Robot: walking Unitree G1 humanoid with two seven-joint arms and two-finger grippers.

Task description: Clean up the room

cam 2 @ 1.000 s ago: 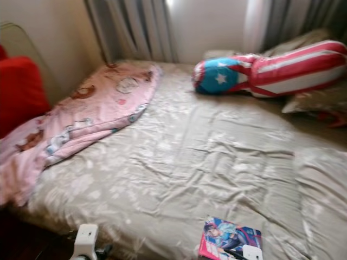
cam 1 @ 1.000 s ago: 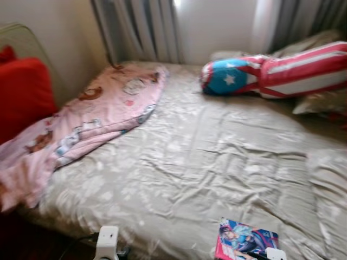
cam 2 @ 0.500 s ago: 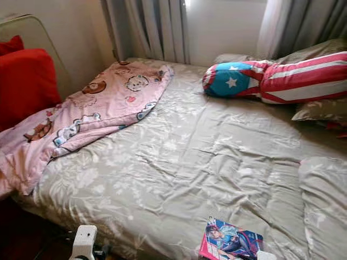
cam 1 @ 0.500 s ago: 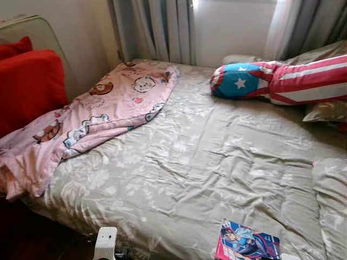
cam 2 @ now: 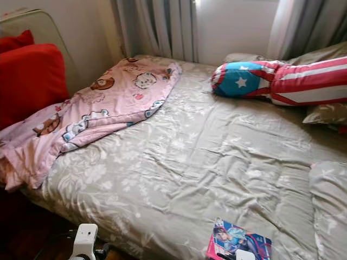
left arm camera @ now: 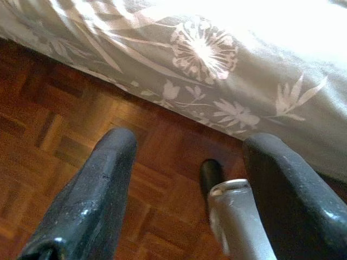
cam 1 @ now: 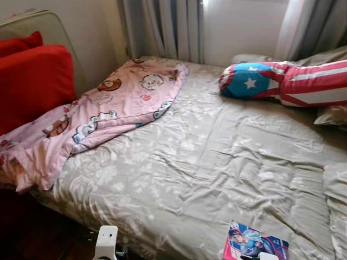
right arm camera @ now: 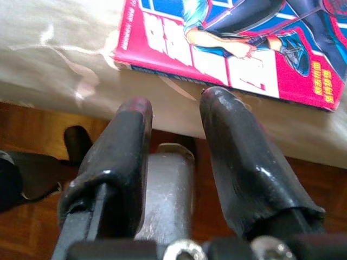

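Note:
A colourful comic book [cam 1: 255,246] with a pink spine lies flat at the near edge of the bed [cam 1: 217,162], towards the right. My right gripper [right arm camera: 174,103] hovers just short of the book [right arm camera: 227,43], open, its fingertips level with the spine and nothing between them. My left gripper [left arm camera: 187,141] hangs open over the wooden floor [left arm camera: 65,135] beside the bed's hanging cover. A pink cartoon blanket [cam 1: 103,114] lies rumpled across the bed's left side and spills over its edge.
A red cushion [cam 1: 32,81] leans on the headboard at the left. A star-and-stripes pillow [cam 1: 287,84] and beige pillows [cam 1: 331,114] lie at the far right. Grey curtains [cam 1: 168,27] hang behind the bed. Another beige pillow [cam 2: 331,200] sits at the near right.
The camera has swung, so the whole scene sits further right and is sharper. The book, blanket and pillows lie where they were.

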